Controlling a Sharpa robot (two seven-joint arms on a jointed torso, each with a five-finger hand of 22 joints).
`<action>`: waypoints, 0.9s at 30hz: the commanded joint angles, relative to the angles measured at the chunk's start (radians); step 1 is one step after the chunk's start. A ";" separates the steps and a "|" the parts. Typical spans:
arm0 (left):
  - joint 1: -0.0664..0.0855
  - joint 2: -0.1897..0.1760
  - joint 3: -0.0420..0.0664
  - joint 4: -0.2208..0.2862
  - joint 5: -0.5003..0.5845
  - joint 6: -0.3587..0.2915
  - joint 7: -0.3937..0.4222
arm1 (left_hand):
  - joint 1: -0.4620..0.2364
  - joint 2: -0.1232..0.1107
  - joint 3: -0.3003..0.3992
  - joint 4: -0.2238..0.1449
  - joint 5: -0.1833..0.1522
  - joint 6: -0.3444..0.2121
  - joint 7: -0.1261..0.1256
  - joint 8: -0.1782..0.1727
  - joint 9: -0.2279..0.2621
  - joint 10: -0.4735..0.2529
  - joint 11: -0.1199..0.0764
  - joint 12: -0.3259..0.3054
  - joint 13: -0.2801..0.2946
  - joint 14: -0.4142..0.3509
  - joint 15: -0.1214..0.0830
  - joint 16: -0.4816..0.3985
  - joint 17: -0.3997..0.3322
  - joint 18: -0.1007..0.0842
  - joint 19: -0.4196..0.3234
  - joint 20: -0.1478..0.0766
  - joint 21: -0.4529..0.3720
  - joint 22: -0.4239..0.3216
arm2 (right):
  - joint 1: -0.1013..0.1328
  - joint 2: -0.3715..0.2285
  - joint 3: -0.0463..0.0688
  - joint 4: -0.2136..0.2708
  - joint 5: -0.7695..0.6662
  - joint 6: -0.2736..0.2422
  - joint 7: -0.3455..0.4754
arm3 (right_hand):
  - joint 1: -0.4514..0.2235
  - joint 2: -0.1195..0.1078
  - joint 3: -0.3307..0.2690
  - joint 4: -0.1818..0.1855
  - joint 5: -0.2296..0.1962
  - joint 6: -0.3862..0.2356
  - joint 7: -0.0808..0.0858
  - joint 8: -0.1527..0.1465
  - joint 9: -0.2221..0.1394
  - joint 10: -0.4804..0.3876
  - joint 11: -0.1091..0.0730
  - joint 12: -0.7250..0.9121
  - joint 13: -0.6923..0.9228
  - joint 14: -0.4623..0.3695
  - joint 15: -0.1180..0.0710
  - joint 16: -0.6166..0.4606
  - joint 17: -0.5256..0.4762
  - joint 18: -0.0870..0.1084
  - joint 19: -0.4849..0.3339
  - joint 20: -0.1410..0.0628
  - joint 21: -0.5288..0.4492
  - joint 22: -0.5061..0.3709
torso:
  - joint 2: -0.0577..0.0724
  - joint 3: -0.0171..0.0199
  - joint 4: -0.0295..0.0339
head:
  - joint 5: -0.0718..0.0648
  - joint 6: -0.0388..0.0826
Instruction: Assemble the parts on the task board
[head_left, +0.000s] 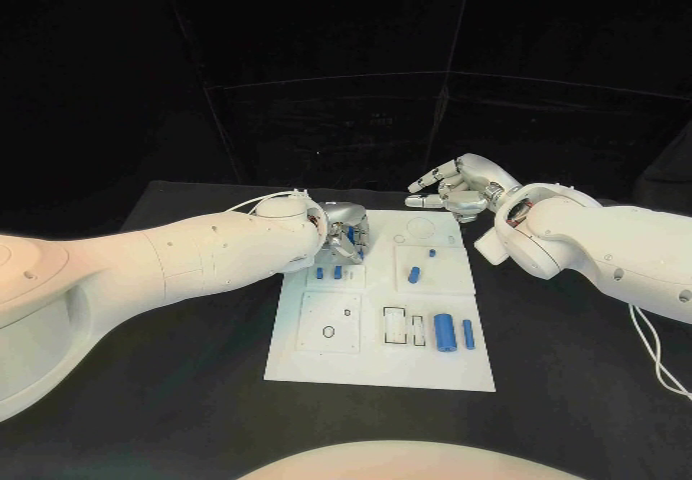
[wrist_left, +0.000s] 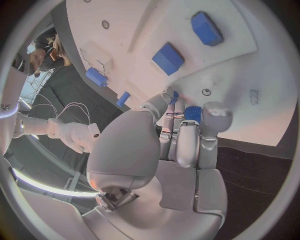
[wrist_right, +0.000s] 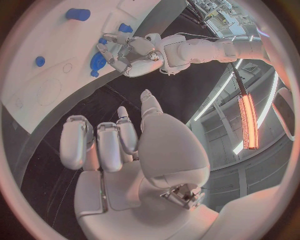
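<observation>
**Left hand holds a part over the board**

On the white task board (head_left: 378, 350), several blue parts (head_left: 447, 328) lie. The left hand (head_left: 340, 236) pinches one small blue part (wrist_left: 193, 113) above its far-left area. The right hand (head_left: 459, 187) hovers beyond the far edge, fingers loosely apart, holding nothing.

One task board (head_left: 378, 365). Seven blue parts visible on it, the left hand's piece (head_left: 351, 228) included. Two hands: left hand (head_left: 340, 240), right hand (head_left: 462, 188).

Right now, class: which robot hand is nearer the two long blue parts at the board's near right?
Left. The left robot hand is over the task board; the right robot hand hovers beyond its far edge.
</observation>
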 joint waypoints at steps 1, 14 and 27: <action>-0.005 -0.004 -0.003 0.006 -0.013 0.005 0.010 | -0.001 0.013 0.030 -0.010 -0.006 0.015 0.002 -0.004 0.001 0.018 -0.003 -0.005 -0.007 0.020 -0.009 0.003 -0.003 -0.012 0.009 0.000 0.016 0.016 | 0.002 0.001 0.001 0.002 0.003 -0.007 0.010 | -0.005 0.004 -0.006 -0.001 0.004 -0.006 -0.003 0.002 -0.002 -0.005 -0.002 -0.004 0.000 0.045 -0.005 -0.004 0.001 0.016 -0.006 -0.003 -0.006 -0.001 | -0.001 -0.0004 0.0007 | -0.002 -0.001; -0.002 -0.059 0.025 0.072 0.031 -0.095 0.063 | -0.026 0.001 0.064 -0.020 -0.005 0.026 0.005 -0.019 0.000 0.040 -0.003 -0.020 -0.017 0.024 -0.010 0.003 -0.011 -0.016 0.016 -0.002 0.038 0.039 | 0.002 -0.001 0.001 0.002 0.003 -0.009 0.013 | -0.005 0.004 -0.006 -0.001 0.004 -0.006 -0.003 0.002 -0.002 -0.005 -0.002 -0.004 0.000 0.045 -0.005 -0.004 0.001 0.016 -0.006 -0.003 -0.006 -0.001 | -0.003 -0.0008 0.0037 | -0.003 0.004; 0.005 -0.144 0.061 0.146 0.049 -0.070 0.049 | -0.037 -0.008 0.073 -0.024 -0.005 0.033 0.004 -0.024 0.000 0.048 -0.003 -0.026 -0.019 0.024 -0.010 0.002 -0.017 -0.017 0.019 -0.002 0.046 0.048 | 0.002 -0.002 0.001 -0.001 0.003 -0.009 0.013 | -0.005 0.004 -0.006 -0.001 0.004 -0.006 -0.003 0.002 -0.002 -0.005 -0.002 -0.004 0.000 0.045 -0.005 -0.004 0.001 0.016 -0.006 -0.003 -0.006 -0.001 | -0.001 -0.0006 0.0021 | 0.003 0.006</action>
